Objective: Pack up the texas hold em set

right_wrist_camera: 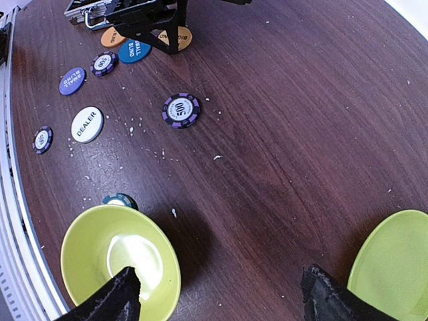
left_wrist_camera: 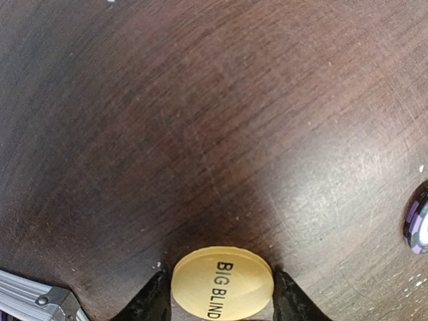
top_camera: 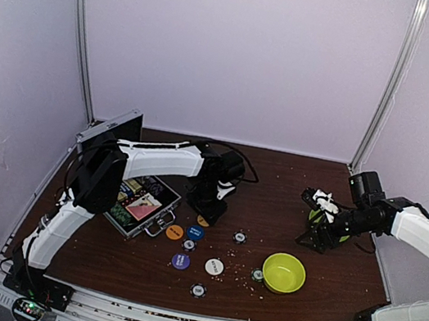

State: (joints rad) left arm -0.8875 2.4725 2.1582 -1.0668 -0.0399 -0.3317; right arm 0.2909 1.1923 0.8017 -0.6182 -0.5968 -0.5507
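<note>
The silver case (top_camera: 141,202) lies open at the left, with cards inside. My left gripper (top_camera: 207,212) is down on the table just right of it. In the left wrist view its fingertips (left_wrist_camera: 152,299) press both edges of a yellow-orange BIG BLIND button (left_wrist_camera: 223,283). Orange (top_camera: 174,232), blue (top_camera: 195,232), purple (top_camera: 180,261) and white DEALER (top_camera: 214,266) buttons and several striped chips (top_camera: 240,237) lie loose on the table. My right gripper (right_wrist_camera: 221,294) is wide open and empty, above bare table between bowl and plate.
A lime-green bowl (top_camera: 284,272) stands front right, with a teal chip (right_wrist_camera: 120,199) against its rim. A lime-green plate (right_wrist_camera: 394,261) lies beside the right gripper. The case corner (left_wrist_camera: 33,297) is close to the left fingers. Crumbs dot the wood.
</note>
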